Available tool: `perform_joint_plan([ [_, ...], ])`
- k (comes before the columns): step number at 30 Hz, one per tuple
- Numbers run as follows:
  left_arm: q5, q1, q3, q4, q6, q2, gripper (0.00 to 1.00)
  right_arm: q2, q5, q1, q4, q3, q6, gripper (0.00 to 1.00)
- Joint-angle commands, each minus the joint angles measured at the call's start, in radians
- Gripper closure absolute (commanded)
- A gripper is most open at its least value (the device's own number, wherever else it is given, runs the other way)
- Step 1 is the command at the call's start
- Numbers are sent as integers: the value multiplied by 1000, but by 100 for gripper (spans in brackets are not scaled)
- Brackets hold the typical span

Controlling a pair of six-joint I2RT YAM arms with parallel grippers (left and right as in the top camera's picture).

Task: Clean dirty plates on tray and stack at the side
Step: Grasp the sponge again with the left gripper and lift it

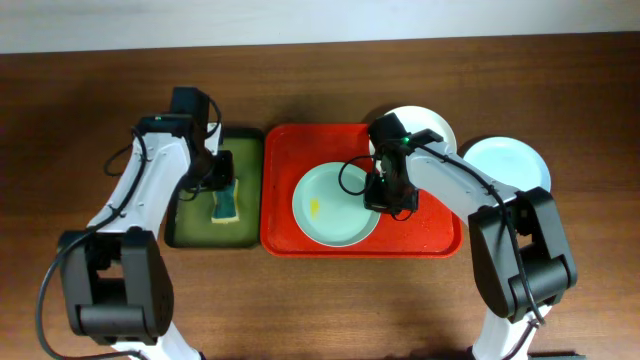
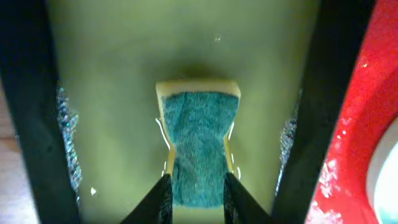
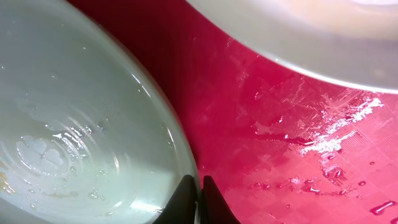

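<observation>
A pale blue-green plate [image 1: 335, 205] with a small yellow smear lies on the red tray [image 1: 435, 235]. My right gripper [image 1: 385, 195] is shut on its right rim; the right wrist view shows the fingers [image 3: 200, 186] pinching the rim of that plate [image 3: 74, 137]. A white plate [image 1: 432, 125] sits at the tray's far right corner, its edge showing in the right wrist view [image 3: 298, 37]. Another pale plate [image 1: 510, 162] lies on the table right of the tray. My left gripper [image 1: 222, 180] is closing on a teal-topped sponge [image 2: 200, 143].
The sponge [image 1: 226, 198] lies in the dark green tray [image 1: 190, 230] left of the red tray, its green floor wet in the left wrist view [image 2: 112, 124]. Water drops lie on the red tray floor [image 3: 298, 137]. Brown table surrounds both trays.
</observation>
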Motion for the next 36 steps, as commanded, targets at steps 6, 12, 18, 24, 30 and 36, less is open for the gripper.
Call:
perform_joint_plan([
  [6,38,-5,-113,97,11,-10,70,-15,6,5,0,10,5,95],
  [12,38,-5,-157,137,-23,-10,65,-15,6,5,2,10,5,94],
  [18,64,-5,-256,281,-26,-10,70,-15,6,5,3,10,5,94],
  [24,47,-5,-323,364,-26,-10,79,-15,6,5,3,10,5,91],
  [30,-32,-1,-228,375,28,-204,100,-15,5,5,-14,10,5,32],
  [36,-109,-1,-168,369,171,-432,100,-15,-57,5,-18,10,5,55],
])
